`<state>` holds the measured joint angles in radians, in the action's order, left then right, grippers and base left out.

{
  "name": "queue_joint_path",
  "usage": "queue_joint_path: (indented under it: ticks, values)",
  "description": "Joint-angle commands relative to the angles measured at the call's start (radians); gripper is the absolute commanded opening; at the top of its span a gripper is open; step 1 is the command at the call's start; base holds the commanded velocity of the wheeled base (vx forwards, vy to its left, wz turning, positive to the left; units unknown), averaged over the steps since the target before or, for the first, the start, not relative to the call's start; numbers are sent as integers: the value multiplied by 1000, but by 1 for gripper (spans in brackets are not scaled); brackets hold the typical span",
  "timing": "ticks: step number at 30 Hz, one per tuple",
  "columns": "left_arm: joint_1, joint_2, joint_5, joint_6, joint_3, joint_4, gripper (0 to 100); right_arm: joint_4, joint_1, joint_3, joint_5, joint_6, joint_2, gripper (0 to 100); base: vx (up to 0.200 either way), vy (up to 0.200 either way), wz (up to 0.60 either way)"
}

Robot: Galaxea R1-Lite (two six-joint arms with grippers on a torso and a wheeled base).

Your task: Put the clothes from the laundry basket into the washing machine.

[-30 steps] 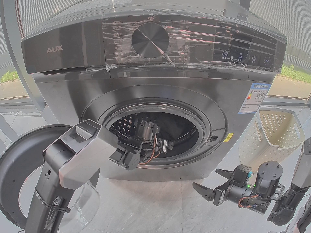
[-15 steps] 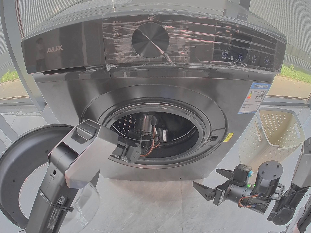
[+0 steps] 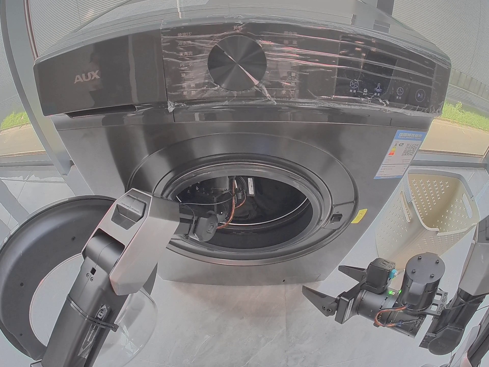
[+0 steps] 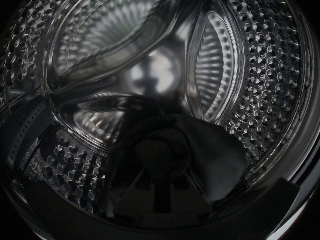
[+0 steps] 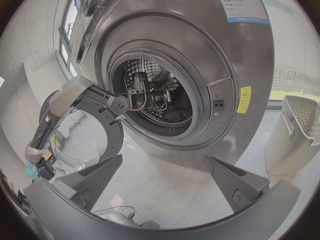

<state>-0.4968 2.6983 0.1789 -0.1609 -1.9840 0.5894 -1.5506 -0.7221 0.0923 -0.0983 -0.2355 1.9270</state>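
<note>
Head view: washing machine [image 3: 244, 143] stands square ahead on a pale floor [image 3: 244, 322], and its round port is open.
Door: the door [image 3: 30, 261] is swung fully out at 8 o'clock of the port, with the glass bowl facing the room.
Left arm: the left arm [image 3: 127, 240] comes in from 7 o'clock, forearm across the port rim and wrist and cables inside the drum mouth.
Left end effector: the left end effector [image 4: 160, 184] is deep in the drum [image 4: 266, 67]. It shows as a dark shape low in its own wrist view. Too dim to tell how far it is open or whether it holds anything.
Clothes: a dark garment [image 4: 213, 157] lies bunched on the drum floor at 6 o'clock, against the perforated wall, just beyond the left end effector. From the right wrist view, dark cloth shows low inside the port.
Right end effector: the right end effector [image 3: 331, 289] hangs above the floor at 5 o'clock of the port, well apart from the machine. Its jaws are spread wide with nothing between them, tips pointing toward 9 o'clock.
Laundry basket: the cream perforated laundry basket [image 3: 433, 215] is on the floor at 3 o'clock of the machine. It sits just beside the cabinet's right side, leaning, its open mouth toward the camera.
Label: a blue-and-white sticker [image 3: 402, 154] sits at 2 o'clock of the port on the front panel.
</note>
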Motion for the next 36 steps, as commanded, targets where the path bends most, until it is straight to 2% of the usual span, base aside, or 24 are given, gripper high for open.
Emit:
queue_joint_path:
  ticks: [1, 19, 27, 28, 34, 36]
  values:
    - [-6, 20, 1, 0, -16, -6, 0, 0, 0, 3, 0, 4, -6, 100, 0, 0, 0]
    - [-34, -8, 1, 0, -16, -8, 0, 1, 4, 18, 8, -2, 0, 100, 0, 0, 0]
    - [-35, 0, 1, -9, -16, -5, 0, 1, 10, 14, 5, 2, -10, 100, 0, 0, 0]
    - [-35, 0, 1, -9, -16, -5, 100, 1, 12, 15, 5, 2, -10, 100, 0, 0, 0]
    - [-35, -6, 1, -8, -9, -22, 100, 0, 16, 14, 6, 4, -13, 100, 0, 0, 0]
    - [-34, -32, 1, -3, 57, -51, 100, 0, 18, 14, 6, 4, -14, 100, 0, 0, 0]
